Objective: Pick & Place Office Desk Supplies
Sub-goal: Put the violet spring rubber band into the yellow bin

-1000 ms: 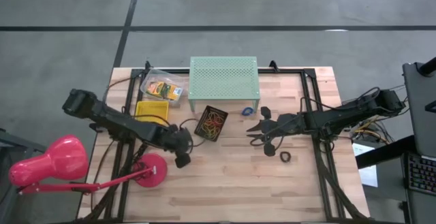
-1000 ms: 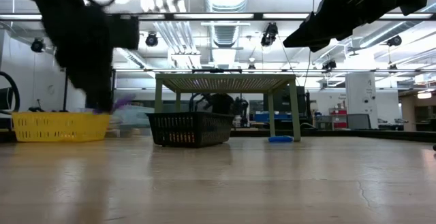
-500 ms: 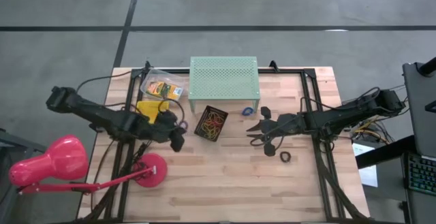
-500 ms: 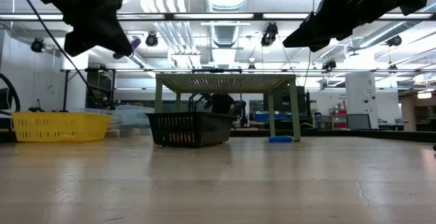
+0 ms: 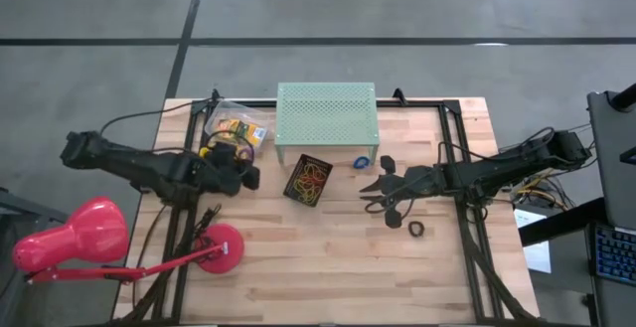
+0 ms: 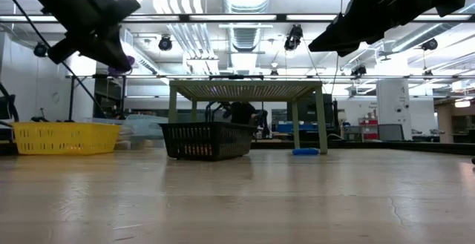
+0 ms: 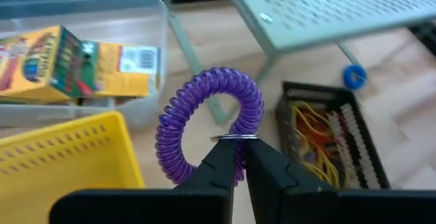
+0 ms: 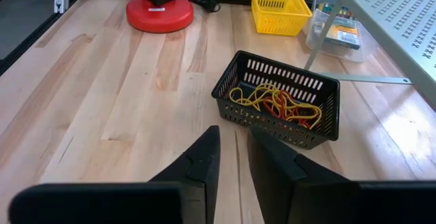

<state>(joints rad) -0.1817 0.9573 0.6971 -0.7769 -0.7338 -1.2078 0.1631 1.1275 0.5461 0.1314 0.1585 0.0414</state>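
left gripper (image 7: 238, 157) pinches purple coil band (image 7: 204, 118) above yellow basket (image 7: 61, 156); right gripper (image 8: 234, 157) hovers empty, fingers slightly parted.

the perforated stand (image 5: 326, 118) sits at the table's (image 5: 328, 267) far middle. a mesh basket (image 5: 308, 180) of rubber bands (image 5: 310, 178) lies just in front of it, with a clear tub (image 5: 237, 126) of boxes (image 5: 238, 129) to the stand's left. the lamp base (image 5: 219, 248) stands near the left front.

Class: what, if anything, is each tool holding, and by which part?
The left tool pinches the purple coil band at its metal ring. The right tool holds nothing.
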